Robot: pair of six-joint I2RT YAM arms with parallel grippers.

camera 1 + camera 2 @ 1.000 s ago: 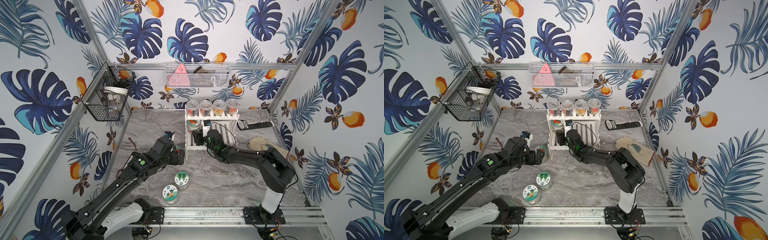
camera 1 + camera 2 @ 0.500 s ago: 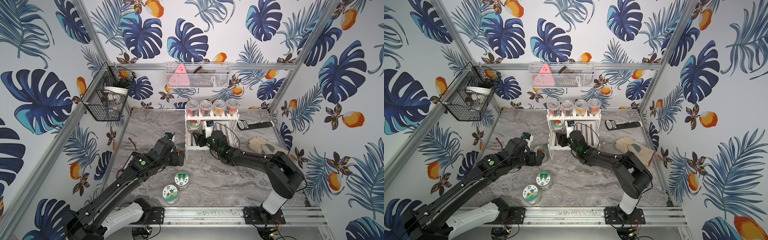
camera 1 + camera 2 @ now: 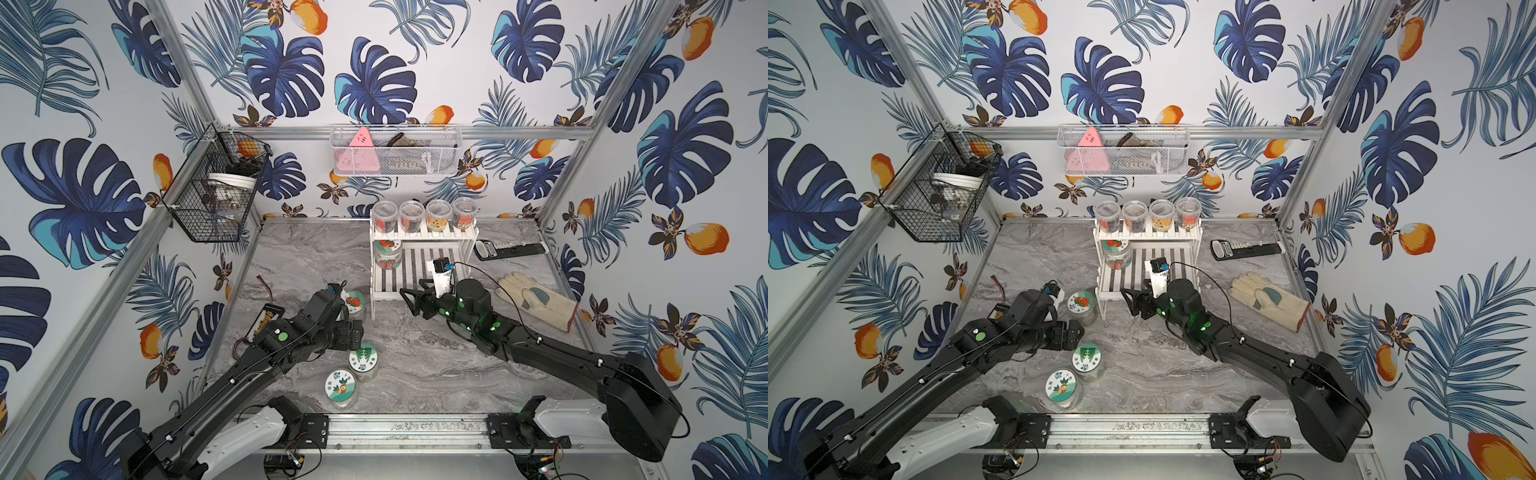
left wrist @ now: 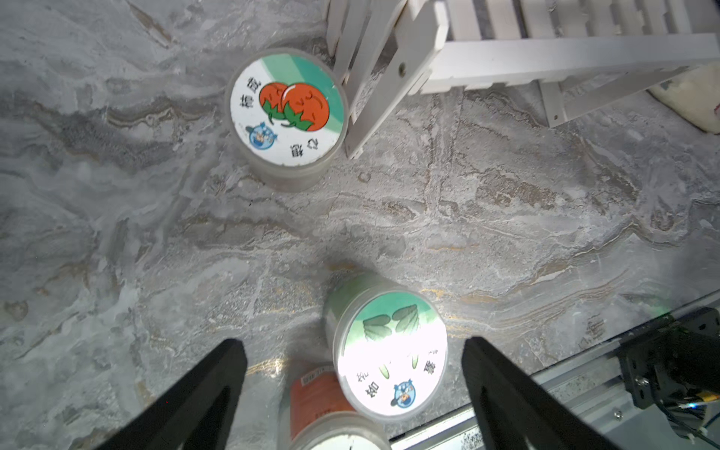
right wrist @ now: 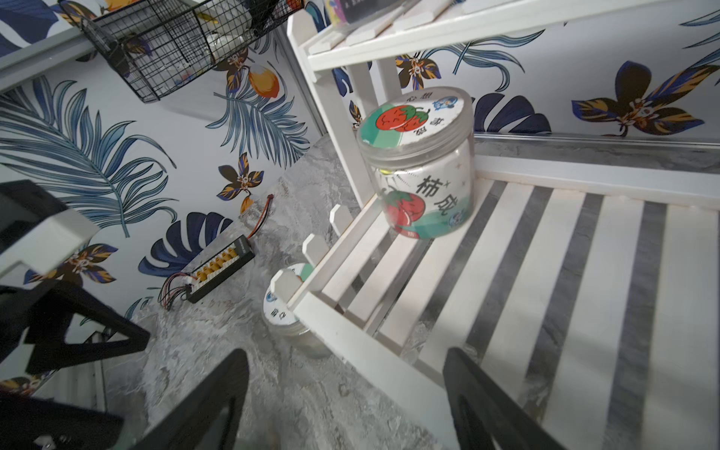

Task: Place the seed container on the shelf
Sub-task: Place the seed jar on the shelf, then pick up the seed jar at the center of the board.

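The shelf point(image 3: 419, 266) point(image 3: 1144, 266) point(image 5: 526, 249) is a white stepped rack at the back of the table. A seed container point(image 3: 387, 253) point(image 3: 1116, 251) point(image 5: 422, 167) with a red-fruit lid stands upright at the left end of its lower tier. My right gripper point(image 3: 409, 296) point(image 3: 1130, 297) point(image 5: 345, 354) is open and holds nothing, just in front of the shelf's front edge. My left gripper point(image 3: 354, 334) point(image 3: 1073, 332) point(image 4: 352, 343) is open above a leaf-lid jar point(image 3: 363, 359) point(image 3: 1087, 358) point(image 4: 389, 358), not touching it.
A tomato-lid jar point(image 3: 354, 302) point(image 4: 286, 107) stands by the shelf's left leg, and a third jar point(image 3: 340, 384) near the front rail. Several clear cups point(image 3: 424, 214) fill the top tier. To the right lie a glove point(image 3: 536, 301) and a black remote point(image 3: 509, 249). A connector board point(image 3: 266, 320) lies at left.
My right gripper has opened and drawn back from the shelf's lower tier, leaving the seed container standing there. The left arm has moved down and toward the front.
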